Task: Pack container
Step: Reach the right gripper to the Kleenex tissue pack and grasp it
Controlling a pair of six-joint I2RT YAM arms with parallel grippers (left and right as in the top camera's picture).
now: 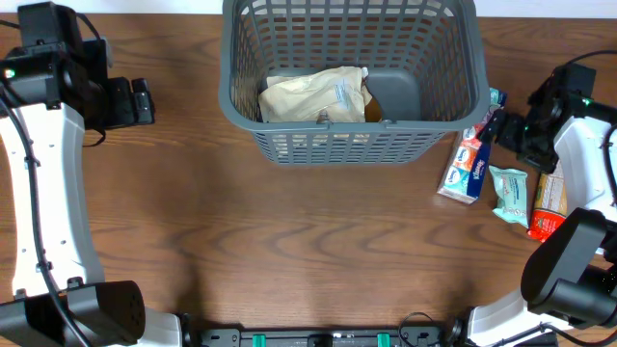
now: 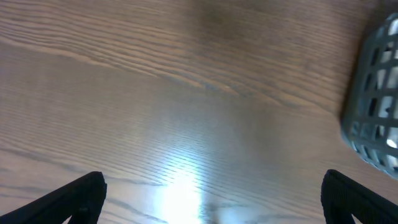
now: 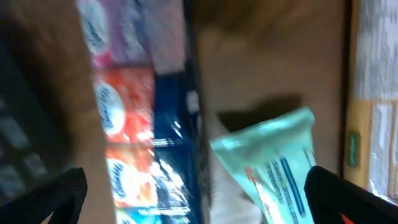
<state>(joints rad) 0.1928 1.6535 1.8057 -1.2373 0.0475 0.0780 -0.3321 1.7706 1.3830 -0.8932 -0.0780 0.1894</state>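
Left end effector (image 2: 211, 199) apart over tabletop (image 2: 186, 93); right end effector (image 3: 199, 194) apart above teal wipes packet (image 3: 273, 162). I expect it soft, slippery: pinch mid-body; basket (image 1: 347, 145) rigid, light.

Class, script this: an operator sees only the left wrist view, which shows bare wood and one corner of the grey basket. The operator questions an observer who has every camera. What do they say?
Operator: Is anything packed yet?
Observer: Yes, one cream packet lies inside the container.
Operator: What is left outside?
Observer: Three packets lie on the table on the right arm's side of the container: a blue-and-red multipack, a mint packet and an orange packet.
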